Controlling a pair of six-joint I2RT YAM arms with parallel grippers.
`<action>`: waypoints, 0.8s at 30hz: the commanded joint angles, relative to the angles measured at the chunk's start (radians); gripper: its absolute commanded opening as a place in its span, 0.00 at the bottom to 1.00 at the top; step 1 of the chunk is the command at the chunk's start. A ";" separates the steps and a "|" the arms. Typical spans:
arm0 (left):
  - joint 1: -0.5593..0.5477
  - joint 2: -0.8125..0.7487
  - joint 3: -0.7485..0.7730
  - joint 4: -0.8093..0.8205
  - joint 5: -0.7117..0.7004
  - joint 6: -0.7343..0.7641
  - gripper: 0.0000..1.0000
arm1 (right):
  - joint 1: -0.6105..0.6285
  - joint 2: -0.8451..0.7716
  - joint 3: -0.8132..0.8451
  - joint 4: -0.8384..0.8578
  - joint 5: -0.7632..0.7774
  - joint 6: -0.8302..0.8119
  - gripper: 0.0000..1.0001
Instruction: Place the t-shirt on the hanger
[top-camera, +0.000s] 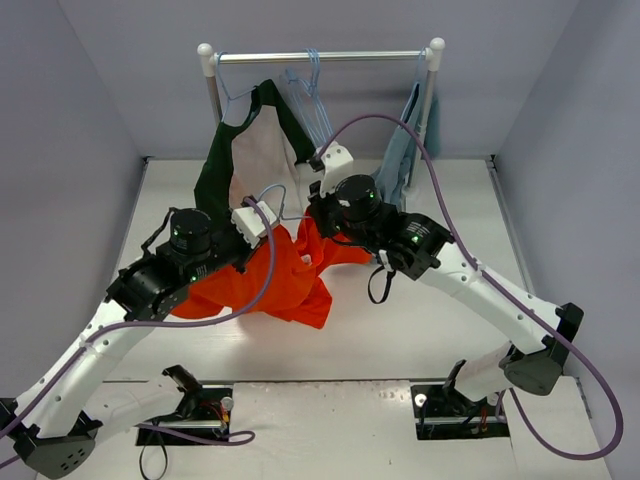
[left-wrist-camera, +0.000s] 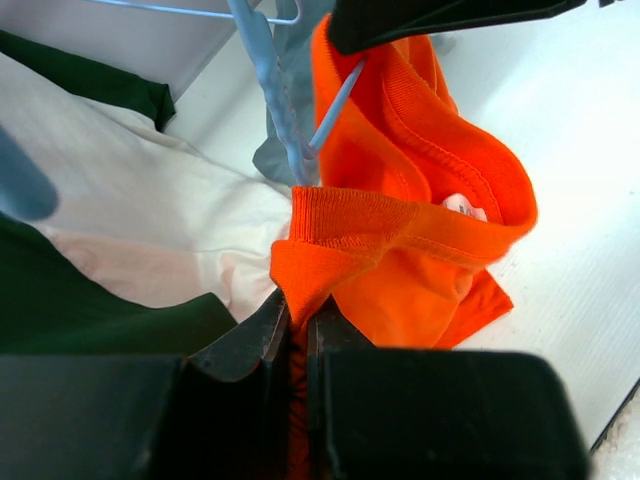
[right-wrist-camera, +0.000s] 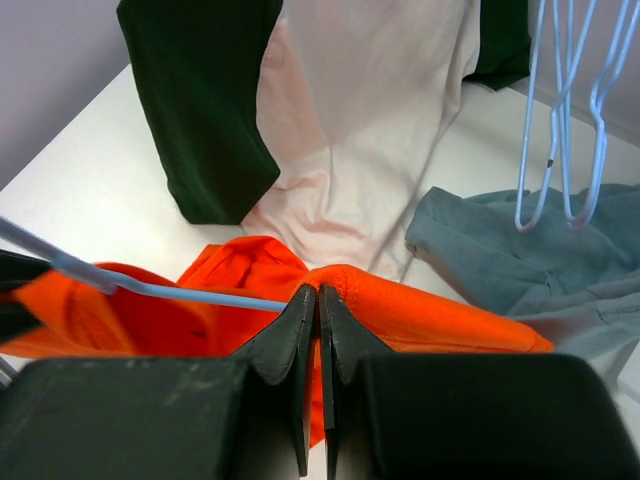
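The orange-red t-shirt (top-camera: 270, 285) is bunched on the table between both arms. My left gripper (top-camera: 268, 222) is shut on a fold of its ribbed edge (left-wrist-camera: 340, 215), with fabric pinched between the jaws (left-wrist-camera: 298, 322). My right gripper (top-camera: 318, 205) is shut on the pale-blue hanger's wire, its jaws pressed together (right-wrist-camera: 320, 300). The pale-blue hanger's wire (left-wrist-camera: 335, 100) runs into the collar opening between the two grips. It also shows as a thin bar (right-wrist-camera: 150, 290) running across the front of the fabric to my right gripper's fingertips in the right wrist view. Most of the hanger is hidden by cloth.
A rail rack (top-camera: 320, 57) stands at the back. A dark green-and-white garment (top-camera: 245, 150) hangs at its left and a grey-blue garment (top-camera: 405, 150) at its right. Spare pale-blue hangers (top-camera: 310, 95) hang between them. Grey walls close in both sides.
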 joint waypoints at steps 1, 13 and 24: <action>-0.007 -0.069 -0.085 0.291 0.026 -0.062 0.00 | 0.033 0.020 0.056 0.058 0.020 0.010 0.00; -0.005 -0.162 -0.272 0.483 0.086 -0.087 0.00 | 0.047 0.038 0.015 0.057 -0.013 0.008 0.13; -0.002 -0.224 -0.430 0.604 0.113 -0.108 0.00 | -0.111 -0.147 -0.080 0.057 -0.165 -0.095 0.47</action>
